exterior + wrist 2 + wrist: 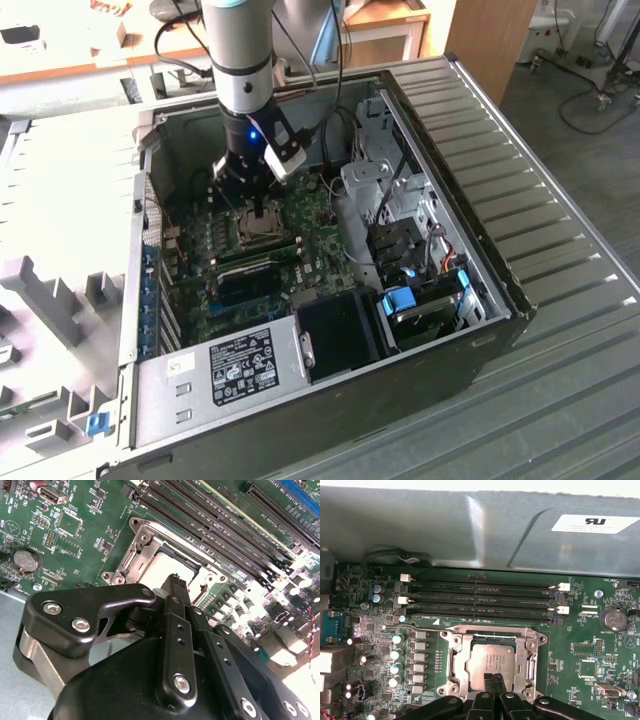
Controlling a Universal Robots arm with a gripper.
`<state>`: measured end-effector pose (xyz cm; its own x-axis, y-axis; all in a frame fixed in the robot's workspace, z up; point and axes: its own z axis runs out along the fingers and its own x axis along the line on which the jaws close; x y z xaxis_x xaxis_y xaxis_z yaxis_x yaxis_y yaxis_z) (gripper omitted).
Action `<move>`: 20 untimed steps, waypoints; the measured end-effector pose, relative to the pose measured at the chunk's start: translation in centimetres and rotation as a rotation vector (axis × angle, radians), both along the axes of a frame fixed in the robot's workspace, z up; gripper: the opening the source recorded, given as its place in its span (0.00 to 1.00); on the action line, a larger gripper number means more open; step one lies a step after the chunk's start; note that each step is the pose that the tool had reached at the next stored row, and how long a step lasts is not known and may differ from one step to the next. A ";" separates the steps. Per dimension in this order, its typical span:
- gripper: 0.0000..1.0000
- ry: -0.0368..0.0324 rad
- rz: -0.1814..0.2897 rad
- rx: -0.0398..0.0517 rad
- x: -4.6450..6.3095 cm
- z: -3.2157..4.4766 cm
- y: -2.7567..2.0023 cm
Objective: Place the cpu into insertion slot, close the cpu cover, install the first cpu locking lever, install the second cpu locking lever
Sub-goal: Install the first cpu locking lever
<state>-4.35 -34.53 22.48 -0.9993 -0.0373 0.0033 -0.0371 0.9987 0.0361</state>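
Tool (493,682) has its two fingers squeezed together w/ nothing between them. The tips sit right over the cpu (490,661). The cpu lies flat in the insertion slot (262,230), w/ the cpu cover (457,655) down around it. In the exterior view the tool is at approx 11 o'clock in the computer case (440,360), and the memory slots (250,262) are at 6 o'clock from the slot. A thin lever (415,626) runs beside the cover; can't tell if it's hooked. What could go wrong, I think: the tips push too hard & scratch the chip, or slide off & bump the small parts nearby.
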 end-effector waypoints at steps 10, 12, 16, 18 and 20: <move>0.11 0.0001 0.000 0.0165 0.0 0.36 0.00; 0.11 0.0001 0.000 0.0250 0.0 0.37 0.00; 0.11 -0.0026 0.000 0.0282 -0.2 0.37 0.00; 0.11 -0.0078 0.000 0.0305 -0.6 0.37 0.00; 0.11 -0.0135 0.000 0.0312 -1.0 0.36 0.00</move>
<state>-5.32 -34.53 22.84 -0.9992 -0.0373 -0.0114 -0.0380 0.9971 0.0667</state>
